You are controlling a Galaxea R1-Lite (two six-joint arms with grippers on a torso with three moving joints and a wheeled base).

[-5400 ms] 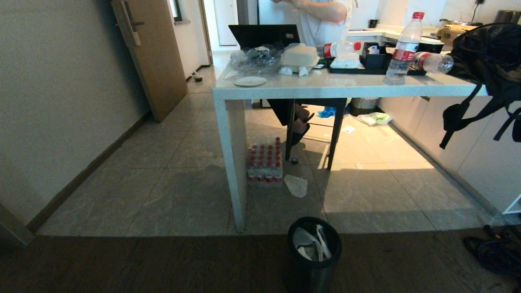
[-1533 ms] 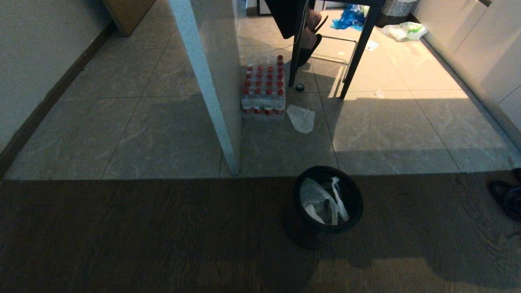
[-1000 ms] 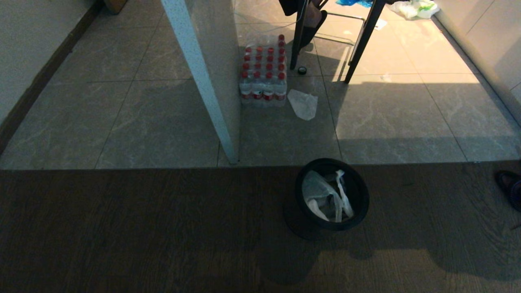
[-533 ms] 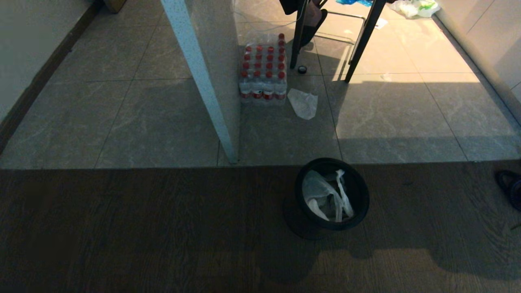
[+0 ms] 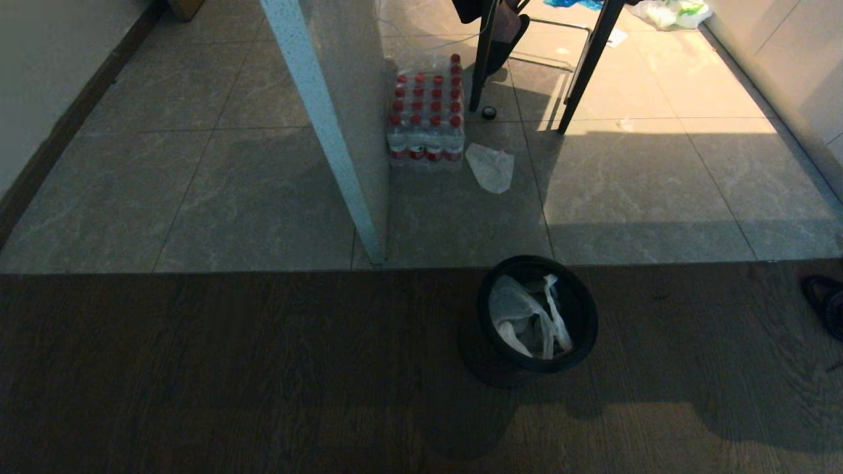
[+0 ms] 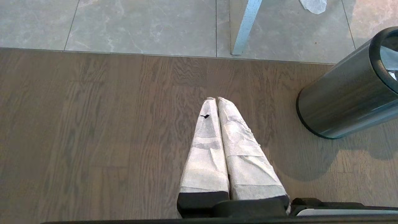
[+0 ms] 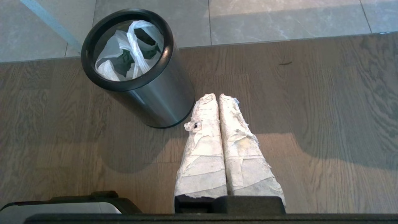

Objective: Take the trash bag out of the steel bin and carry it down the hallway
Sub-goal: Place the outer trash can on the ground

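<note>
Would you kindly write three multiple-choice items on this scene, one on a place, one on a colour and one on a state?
1. Where does the steel bin stand?
A. on the dark wood floor
B. on the pale tiles
C. under the table

2. What colour are the caps in the bottle pack?
A. blue
B. red
C. green

3. How is the right gripper?
A. open over the bin
B. shut on the trash bag
C. shut and empty

Key: 1 A, wood planks surround its base; 2 B, red tops show in rows; 3 C, its taped fingers meet beside the bin while the trash bag lies inside.
</note>
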